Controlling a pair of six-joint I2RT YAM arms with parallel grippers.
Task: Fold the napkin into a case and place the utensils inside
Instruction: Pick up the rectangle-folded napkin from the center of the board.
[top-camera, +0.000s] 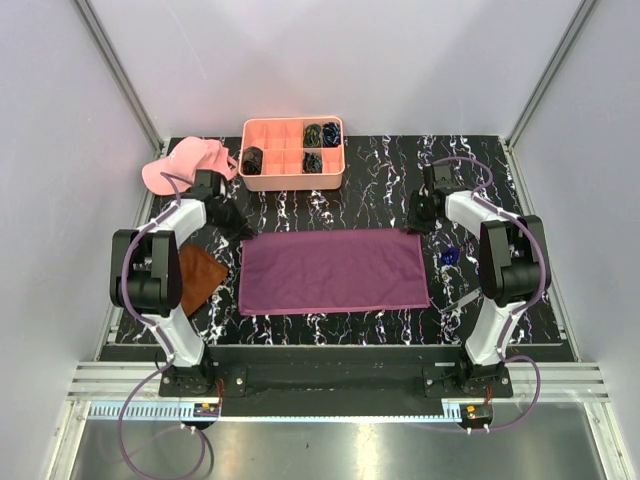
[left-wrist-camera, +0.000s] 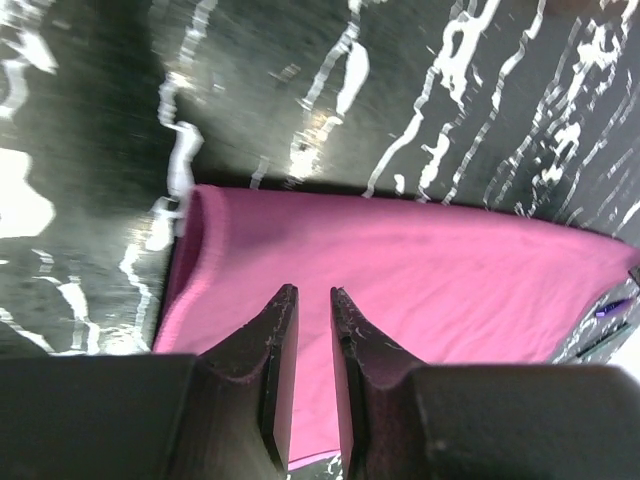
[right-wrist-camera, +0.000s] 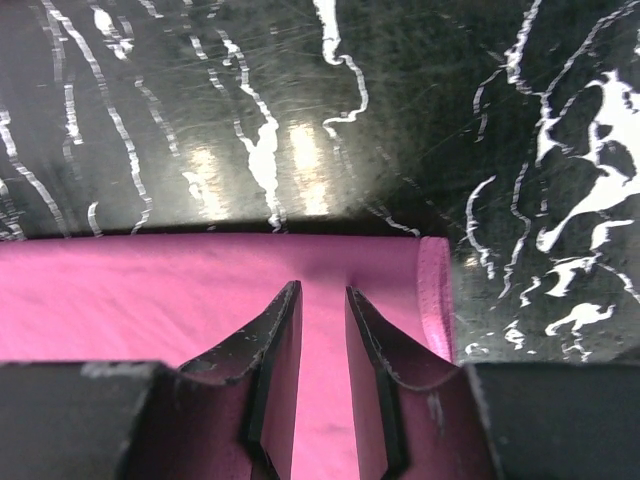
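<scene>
Magenta napkin (top-camera: 335, 270) seemingly folded once; nothing tucked inside yet. Left gripper (left-wrist-camera: 312, 293) and right gripper (right-wrist-camera: 322, 290) narrowed over its far corners; I cannot tell whether they grip.

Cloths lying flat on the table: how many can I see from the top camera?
2. The magenta napkin lies in the middle; the rust-brown cloth lies left of it, partly hidden by the left arm.

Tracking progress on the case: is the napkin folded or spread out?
Spread flat, no case yet: the napkin lies as one smooth wide rectangle on the table. Whether it is doubled over once, cannot tell.
</scene>
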